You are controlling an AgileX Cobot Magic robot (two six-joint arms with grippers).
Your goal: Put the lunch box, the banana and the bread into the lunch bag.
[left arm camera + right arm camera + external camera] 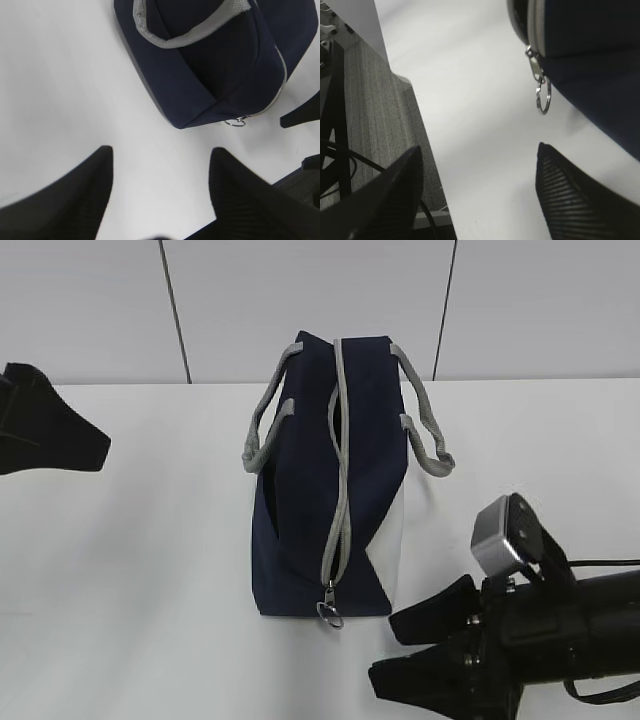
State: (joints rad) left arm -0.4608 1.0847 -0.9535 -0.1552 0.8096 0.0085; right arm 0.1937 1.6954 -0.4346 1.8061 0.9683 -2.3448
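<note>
The navy lunch bag (372,440) stands in the middle of the white table, its grey zipper band (341,470) running along the top towards me. The metal ring pull (330,615) hangs at the bag's near end. Grey strap handles (428,435) droop to both sides. My left gripper (161,150) is open over bare table, left of the bag, nothing between its fingers. Open as well, my right gripper (479,147) hovers low at the near right, just short of the ring pull (543,100). The lunch box, the banana and the bread are out of view.
The table's near edge (427,150) lies under my right gripper, with grey carpet and cables (355,160) below it. A white panelled wall (300,300) closes the back. Both right fingertips show beside the bag's end in the left wrist view.
</note>
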